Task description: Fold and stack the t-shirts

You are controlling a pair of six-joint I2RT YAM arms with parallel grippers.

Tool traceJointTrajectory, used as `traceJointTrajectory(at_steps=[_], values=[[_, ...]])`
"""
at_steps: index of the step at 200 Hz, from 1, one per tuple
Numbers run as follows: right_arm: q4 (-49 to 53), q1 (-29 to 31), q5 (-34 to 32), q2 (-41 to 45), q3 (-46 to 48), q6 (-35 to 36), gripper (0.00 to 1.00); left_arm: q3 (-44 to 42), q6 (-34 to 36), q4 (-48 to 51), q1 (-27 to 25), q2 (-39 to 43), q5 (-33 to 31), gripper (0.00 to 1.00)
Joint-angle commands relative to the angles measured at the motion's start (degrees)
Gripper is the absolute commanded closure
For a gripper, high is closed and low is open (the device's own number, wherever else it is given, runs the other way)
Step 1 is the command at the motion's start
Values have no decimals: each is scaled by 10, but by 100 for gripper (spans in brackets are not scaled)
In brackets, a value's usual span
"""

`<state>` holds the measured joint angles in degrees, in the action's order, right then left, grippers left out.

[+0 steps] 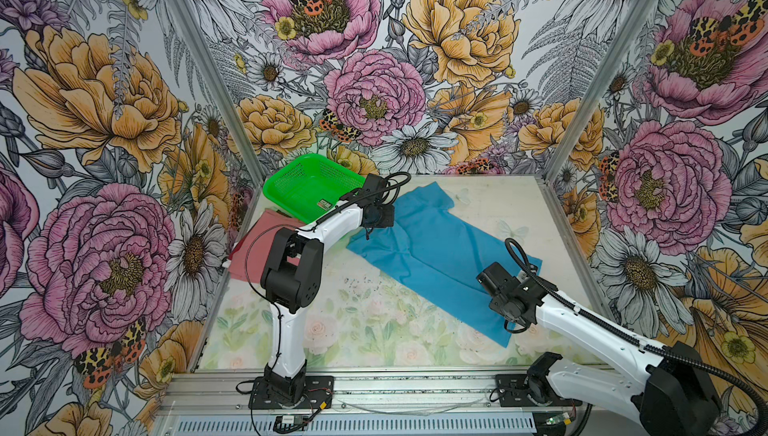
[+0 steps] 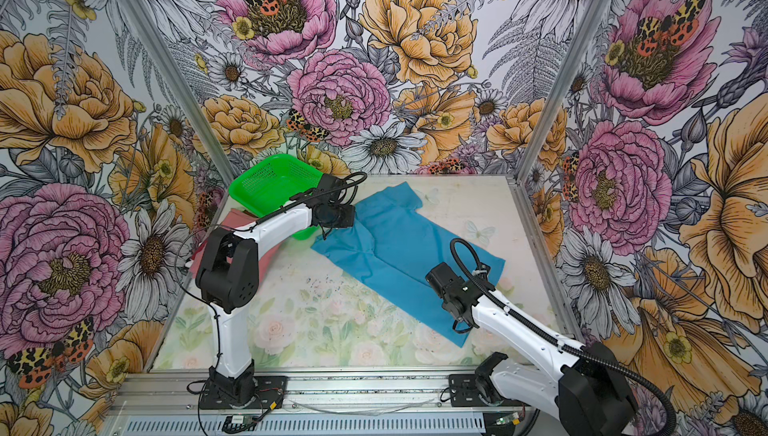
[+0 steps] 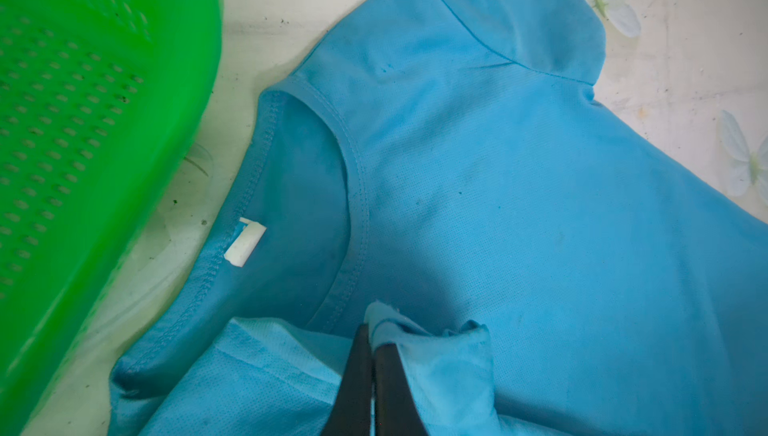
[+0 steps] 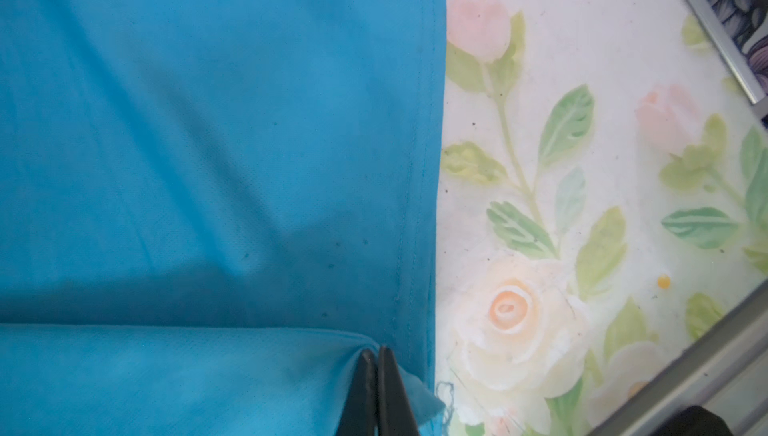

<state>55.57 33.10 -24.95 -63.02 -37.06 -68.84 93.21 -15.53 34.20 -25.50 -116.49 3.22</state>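
Folding blue tee [image 1: 440,246] lengthwise, flat across bench [image 1: 353,321]. Clamped with left hand [image 3: 374,340] on sleeve cloth near collar [image 3: 355,188], with right hand [image 4: 376,353] on hem corner. Next: lift both together, carry across evenly.

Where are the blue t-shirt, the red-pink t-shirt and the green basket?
blue t-shirt [image 1: 449,246]: a top view, its body.
red-pink t-shirt [image 1: 257,251]: a top view, its flat cloth.
green basket [image 1: 291,180]: a top view, its perforated wall.

walls [image 1: 415,59] — bold floral print | tabletop [image 1: 365,321] — pale roses | aluminium corner posts [image 1: 205,63]
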Motion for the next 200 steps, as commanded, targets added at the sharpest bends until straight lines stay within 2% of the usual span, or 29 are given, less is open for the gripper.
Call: traceJointTrajectory(at_steps=[1, 28, 67, 74, 91, 94, 103, 107, 134, 146, 172, 179, 194, 200], values=[[-40, -12, 7, -16, 4, 38, 100, 26, 15, -6, -2, -12, -1, 100], [-46, -21, 17, -38, 5, 38, 100, 48, 22, -6, -6, -28, 6, 100], [-46, -27, 11, -20, 11, 41, 100, 59, 20, -6, -3, -38, 8, 100], [-46, -32, 11, -16, 10, 45, 94, 63, 22, -5, -2, -40, 13, 100], [-44, -43, 9, -4, 4, 59, 68, 73, 23, -6, -1, -44, 35, 100], [-44, -44, 7, -2, 1, 62, 64, 76, 24, -6, 0, -44, 41, 95], [-43, -48, -2, 5, -8, 72, 55, 86, 29, -6, 1, -45, 71, 63], [-43, -47, -8, 9, -13, 77, 52, 89, 31, -6, 1, -45, 77, 55], [-40, -49, -21, 18, -70, 146, 29, 91, 35, -6, 2, -12, 53, 25], [-36, -49, -7, 15, -91, 173, 26, 78, 22, -5, 12, 10, 41, 21], [-37, -42, 77, -2, -114, 208, 18, 10, -28, -5, 40, 66, 30, 21], [-38, -34, 92, -6, -116, 211, 7, -13, -35, -4, 46, 79, 30, 20], [-41, -4, 120, -19, -119, 216, 1, -60, -39, -4, 50, 104, 31, 20], [-45, 9, 129, -27, -120, 218, 1, -80, -40, -3, 49, 112, 30, 15]])
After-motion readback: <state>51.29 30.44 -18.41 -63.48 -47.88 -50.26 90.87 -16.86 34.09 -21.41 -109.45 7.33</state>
